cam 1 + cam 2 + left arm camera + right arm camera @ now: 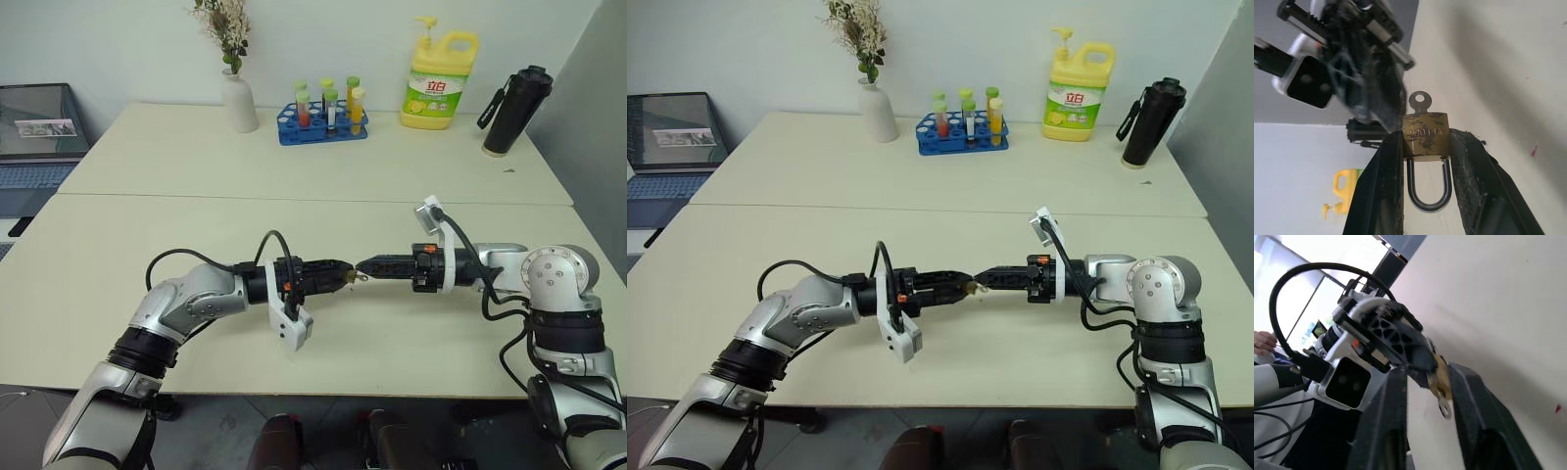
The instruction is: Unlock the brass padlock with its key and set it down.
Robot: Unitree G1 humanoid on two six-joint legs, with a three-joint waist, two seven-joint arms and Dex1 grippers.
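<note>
The brass padlock [1425,137] hangs above the cream table [294,225], clamped by its sides between the two fingers of my left gripper [342,273], which is shut on it. Its silver shackle [1428,192] points back toward the left wrist, and both legs reach the body. The key [1419,101] sticks out of the padlock's far end, its round head showing. My right gripper [363,265] faces the left one tip to tip. Its fingers [1396,421] stand apart on either side of the key's head [1444,409], with a gap on only one side.
Along the table's far side stand a white vase [238,100] with dried flowers, a blue rack of tubes [323,122], a yellow detergent bottle [439,83] and a black flask [514,110]. A laptop [34,147] sits off the left edge.
</note>
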